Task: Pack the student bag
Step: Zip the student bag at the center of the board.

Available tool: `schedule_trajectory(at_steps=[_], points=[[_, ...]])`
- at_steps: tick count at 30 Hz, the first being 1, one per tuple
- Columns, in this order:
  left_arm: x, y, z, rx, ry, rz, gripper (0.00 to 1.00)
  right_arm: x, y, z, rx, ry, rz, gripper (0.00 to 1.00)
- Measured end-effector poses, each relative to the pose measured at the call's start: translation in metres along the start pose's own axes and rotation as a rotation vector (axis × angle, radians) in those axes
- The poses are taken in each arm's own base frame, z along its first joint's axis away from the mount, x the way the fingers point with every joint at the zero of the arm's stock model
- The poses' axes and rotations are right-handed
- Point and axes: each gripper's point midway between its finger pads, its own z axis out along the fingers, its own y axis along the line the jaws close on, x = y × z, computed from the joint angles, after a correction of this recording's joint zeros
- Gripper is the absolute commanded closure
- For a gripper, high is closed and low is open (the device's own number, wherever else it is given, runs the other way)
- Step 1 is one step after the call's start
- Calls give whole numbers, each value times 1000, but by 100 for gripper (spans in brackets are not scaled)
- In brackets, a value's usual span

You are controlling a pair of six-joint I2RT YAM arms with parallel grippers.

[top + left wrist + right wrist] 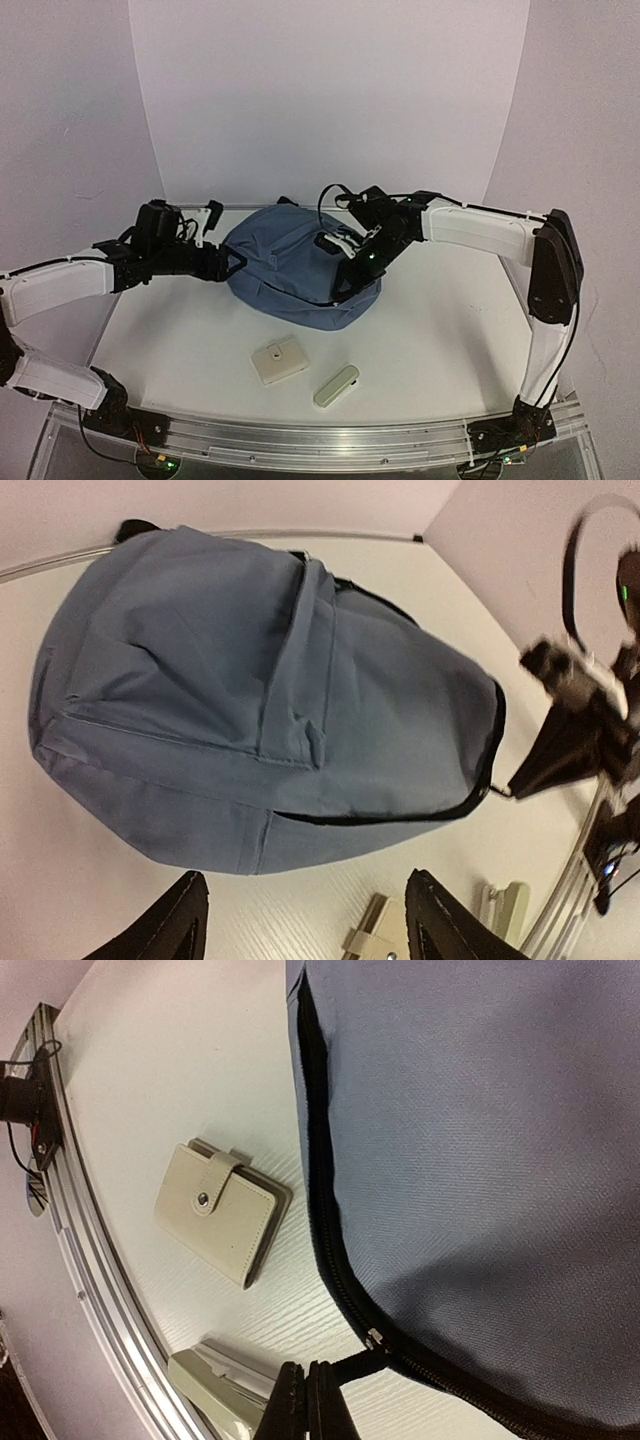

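Observation:
The student bag (pixel 295 262) is a slate-blue backpack lying flat at mid-table, with a black zipper line (pixel 318 1190) along its near edge. My right gripper (pixel 308 1400) is shut on the black zipper pull (pixel 362 1365) at the bag's near right side, and it also shows from above (pixel 340 290). My left gripper (pixel 305 885) stands open at the bag's left edge (pixel 235 262). Nothing is between its fingers (pixel 180 920), and they are a little apart from the fabric (pixel 250 680).
A beige snap wallet (pixel 279 360) lies on the table in front of the bag, also in the right wrist view (pixel 220 1210). A pale oblong case (pixel 336 385) lies to its right near the front metal rail (pixel 320 440). White walls close the back.

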Motion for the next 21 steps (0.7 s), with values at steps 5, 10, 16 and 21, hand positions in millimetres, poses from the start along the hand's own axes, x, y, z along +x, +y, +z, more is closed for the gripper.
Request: schedule_trajectory(at_steps=[5, 10, 16, 21], points=[[50, -56, 34, 71, 129, 290, 36, -4, -25, -12, -2, -29, 85, 100], [78, -80, 68, 66, 201, 523, 37, 0, -27, -12, -9, -23, 104, 100], [59, -106, 103, 34, 157, 739, 47, 1, -24, -10, -15, -18, 104, 100], [49, -118, 123, 36, 150, 832, 48, 1, -25, -10, -15, -18, 121, 100]])
